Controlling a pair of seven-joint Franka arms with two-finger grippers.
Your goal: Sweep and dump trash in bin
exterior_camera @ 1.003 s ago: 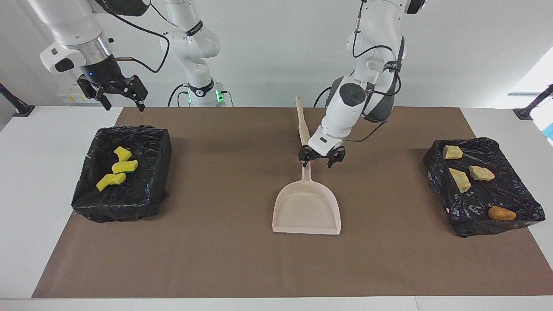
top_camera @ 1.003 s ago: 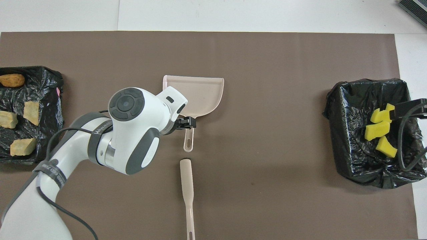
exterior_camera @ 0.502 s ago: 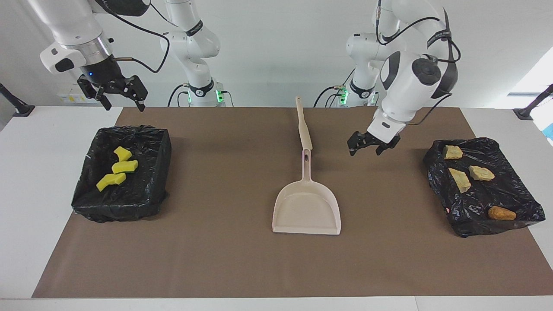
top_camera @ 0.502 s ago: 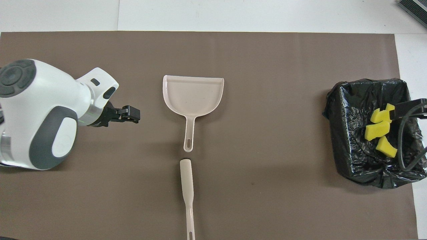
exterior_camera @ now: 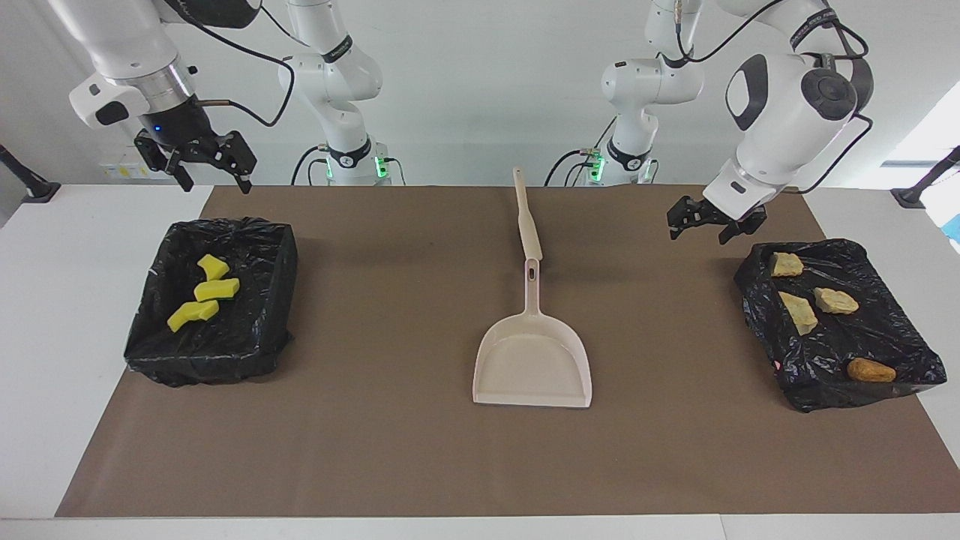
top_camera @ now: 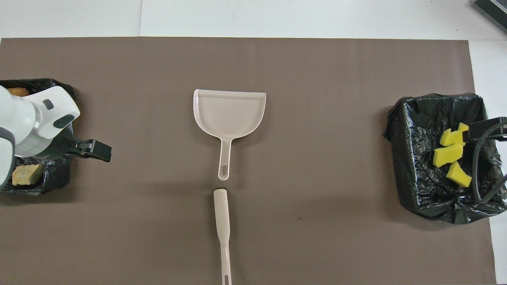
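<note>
Left gripper [exterior_camera: 716, 227]: jaws apart, empty, up over mat [exterior_camera: 420, 465] beside bin [exterior_camera: 900, 375] with tan chunks [exterior_camera: 797, 311] and orange lump [exterior_camera: 871, 370]. Right gripper [exterior_camera: 210, 169]: jaws apart, empty, over surface near bin [exterior_camera: 225, 360] with yellow pieces [exterior_camera: 204, 292], waits. Dustpan [exterior_camera: 532, 360] flat in middle, empty. Brush [exterior_camera: 526, 225] lies nearer robots, tip almost at pan handle. No trash on mat; all looks binned. Best now: lift arms high, don't snag bags.

A pink dustpan [top_camera: 229, 114] lay mid-mat, with a brush handle [top_camera: 222, 225] nearer the robots. Yellow sponge pieces [top_camera: 449, 154] sat in the bag-lined bin [top_camera: 412, 158] at the right arm's end. The left pincer [top_camera: 95, 149] hovered empty beside another bin [top_camera: 59, 178].
</note>
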